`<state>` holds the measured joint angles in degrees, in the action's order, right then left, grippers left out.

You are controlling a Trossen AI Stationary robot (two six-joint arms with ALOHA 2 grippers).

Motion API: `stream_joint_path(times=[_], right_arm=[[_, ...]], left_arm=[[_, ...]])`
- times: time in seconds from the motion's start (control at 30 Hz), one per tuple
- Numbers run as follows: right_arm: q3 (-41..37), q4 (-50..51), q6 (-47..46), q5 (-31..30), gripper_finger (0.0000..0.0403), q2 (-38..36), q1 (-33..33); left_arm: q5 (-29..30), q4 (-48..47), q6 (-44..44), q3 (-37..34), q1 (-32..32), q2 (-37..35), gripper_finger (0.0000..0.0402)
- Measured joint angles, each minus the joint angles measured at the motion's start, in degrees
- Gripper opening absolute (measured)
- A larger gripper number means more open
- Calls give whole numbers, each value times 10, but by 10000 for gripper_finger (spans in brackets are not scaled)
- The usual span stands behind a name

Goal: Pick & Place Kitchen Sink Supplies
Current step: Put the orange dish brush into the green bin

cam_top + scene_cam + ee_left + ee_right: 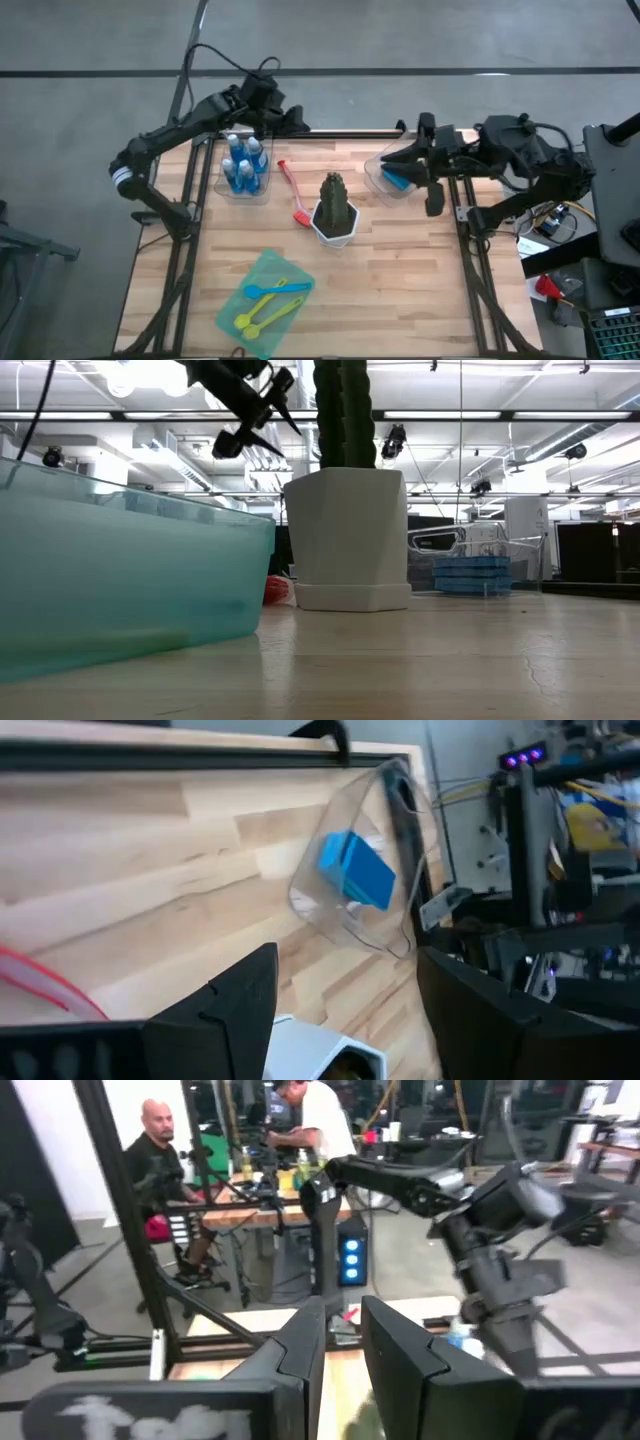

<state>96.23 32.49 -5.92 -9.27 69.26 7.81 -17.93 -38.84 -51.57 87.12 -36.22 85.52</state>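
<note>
Four blue bottles [245, 165] with white caps stand in a clear tub near the table's far left. Blue sponges [396, 180] lie stacked in a clear tub [400, 910] at the far right, and show in the low view as sponges [470, 574]. A red brush [293, 192] lies flat left of the cactus pot. Blue, yellow and lime spoons [268, 302] lie in the green tub. My left gripper [288, 120] hovers open over the far edge beside the bottles; its wrist view shows the wide gap [345, 995]. My right gripper [392, 160] is narrowly open [343, 1350] and hovers level above the sponge tub.
The dark green cactus in a white pot [335, 210] stands mid-table between the two clear tubs. The translucent green tub [265, 300] lies near the table's near edge. Bare wood lies at the near right. One man sits and another stands at a bench beyond the table's left side.
</note>
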Motion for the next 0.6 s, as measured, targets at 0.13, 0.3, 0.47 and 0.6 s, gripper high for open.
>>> stream_joint_path(times=[0.13,0.3,0.47,0.6], right_arm=[[0,25,11,-16,66,-21,0],[0,53,37,-30,66,-42,0],[0,83,54,-62,66,-58,0],[0,96,64,-75,66,-69,0]], left_arm=[[23,-3,-15,0,7,21,229],[33,-2,-45,0,30,45,229],[83,-49,-57,-1,60,61,229],[128,-65,-67,-1,70,71,229]])
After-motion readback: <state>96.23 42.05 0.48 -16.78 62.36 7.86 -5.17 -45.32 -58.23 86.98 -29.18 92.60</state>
